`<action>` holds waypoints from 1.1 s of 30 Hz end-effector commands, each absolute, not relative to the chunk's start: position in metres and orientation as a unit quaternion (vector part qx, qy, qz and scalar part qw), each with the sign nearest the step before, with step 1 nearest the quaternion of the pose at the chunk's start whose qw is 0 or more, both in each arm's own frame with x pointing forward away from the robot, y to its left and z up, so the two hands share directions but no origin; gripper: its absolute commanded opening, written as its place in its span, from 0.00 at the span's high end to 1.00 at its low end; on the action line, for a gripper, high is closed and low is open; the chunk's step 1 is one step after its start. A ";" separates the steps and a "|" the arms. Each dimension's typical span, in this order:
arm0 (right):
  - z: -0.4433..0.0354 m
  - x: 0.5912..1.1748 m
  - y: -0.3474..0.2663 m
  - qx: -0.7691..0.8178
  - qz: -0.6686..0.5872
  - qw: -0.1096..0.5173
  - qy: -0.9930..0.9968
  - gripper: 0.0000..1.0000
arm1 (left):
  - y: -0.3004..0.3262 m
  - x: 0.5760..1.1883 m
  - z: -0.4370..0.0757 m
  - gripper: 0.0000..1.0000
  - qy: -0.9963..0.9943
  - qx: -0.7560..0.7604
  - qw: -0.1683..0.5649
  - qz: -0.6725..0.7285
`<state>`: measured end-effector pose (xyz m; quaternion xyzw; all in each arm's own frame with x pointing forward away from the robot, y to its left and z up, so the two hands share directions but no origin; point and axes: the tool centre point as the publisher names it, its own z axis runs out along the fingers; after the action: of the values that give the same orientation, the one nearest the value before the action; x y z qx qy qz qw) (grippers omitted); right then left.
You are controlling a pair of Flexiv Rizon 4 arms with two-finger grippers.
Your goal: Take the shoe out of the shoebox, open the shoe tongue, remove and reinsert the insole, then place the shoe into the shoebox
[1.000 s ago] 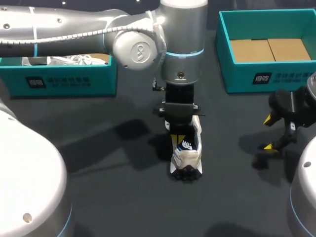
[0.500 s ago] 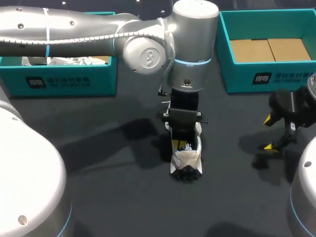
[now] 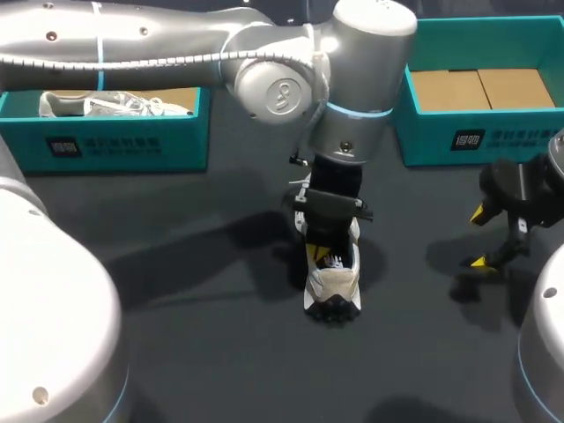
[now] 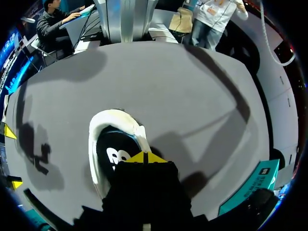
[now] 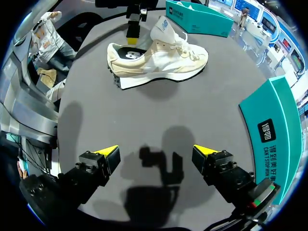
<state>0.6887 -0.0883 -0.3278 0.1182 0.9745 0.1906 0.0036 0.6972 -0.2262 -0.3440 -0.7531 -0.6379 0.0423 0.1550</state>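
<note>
A cream and white shoe (image 3: 333,284) stands on the dark table, heel toward the near edge. It also shows in the right wrist view, shoe (image 5: 159,60), lying side-on. My left arm reaches in over the middle. Its left gripper (image 3: 324,254) points down into the shoe's opening, fingers shut, yellow tips together on the dark insole (image 4: 114,153) with its white logo. From the wrist, the left gripper (image 4: 144,157) hides the front of the shoe. My right gripper (image 5: 155,153) hangs open over bare table at the right, right gripper (image 3: 478,238), well clear of the shoe.
A teal shoebox (image 3: 480,132) with a cardboard floor stands at the back right. Another teal box (image 3: 115,141) at the back left holds a second shoe (image 3: 115,106). Dark tabletop lies around the shoe.
My left arm's wrist has swung right and tilted, while its shut tips stay down in the shoe's opening. The shoe and the right arm have not moved.
</note>
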 end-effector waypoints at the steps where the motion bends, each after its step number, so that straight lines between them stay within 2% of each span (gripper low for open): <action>1: -0.327 0.687 -0.088 0.119 0.189 0.005 0.975 0.00 | -0.236 0.699 -0.351 1.00 -0.633 -0.753 0.178 0.023; 19: -0.327 0.687 -0.088 0.119 0.189 0.005 0.975 0.00 | -0.225 0.688 -0.386 1.00 -0.633 -0.747 0.201 0.007; 28: -0.327 0.687 -0.088 0.119 0.189 0.005 0.975 0.00 | -0.233 0.686 -0.395 1.00 -0.654 -0.741 0.146 0.036; 33: -0.327 0.687 -0.088 0.119 0.189 0.005 0.975 0.00 | -0.236 0.687 -0.378 1.00 -0.660 -0.741 0.109 0.051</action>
<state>0.6891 -0.0882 -0.3275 0.1182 0.9746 0.1902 0.0031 0.6905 -0.2490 -0.3920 -0.7401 -0.6578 0.0373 0.1347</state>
